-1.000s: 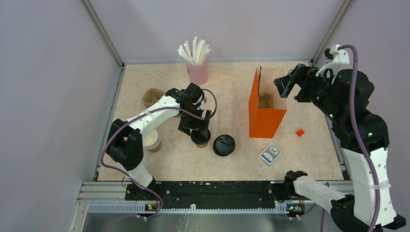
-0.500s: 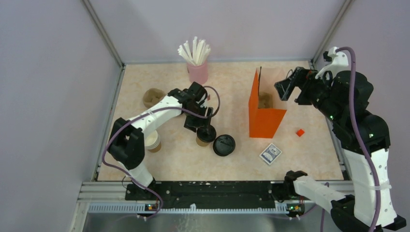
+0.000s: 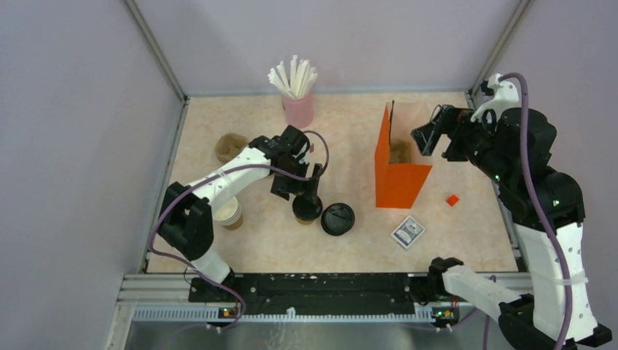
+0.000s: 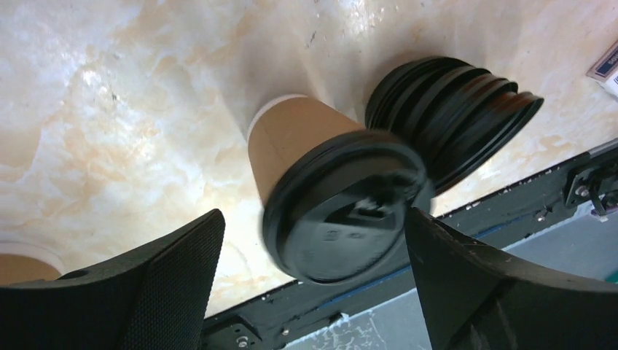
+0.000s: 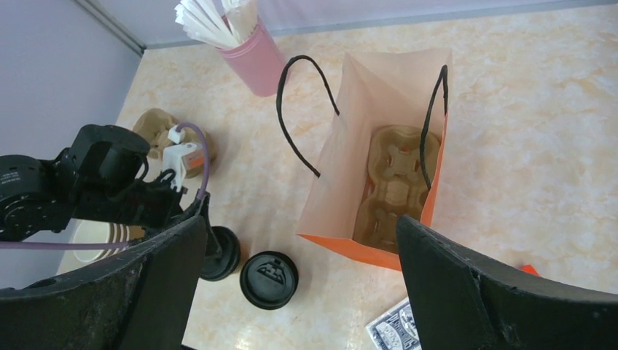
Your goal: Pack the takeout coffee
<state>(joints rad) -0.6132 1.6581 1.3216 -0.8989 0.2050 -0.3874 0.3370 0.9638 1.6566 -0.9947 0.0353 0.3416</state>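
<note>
Left gripper (image 4: 313, 217): jaws wide apart, one on each side of takeout coffee (image 4: 331, 193), no contact seen. Coffee upright, slightly left of table middle, toward near edge, just beside loose black lids (image 4: 452, 117). Advice: close on paper wall below lid (lid may pop off), lift straight, keep level. Right gripper (image 5: 299, 219): spread, empty, above orange bag (image 5: 379, 146) toward right edge; cup carrier (image 5: 397, 182) inside.
</note>
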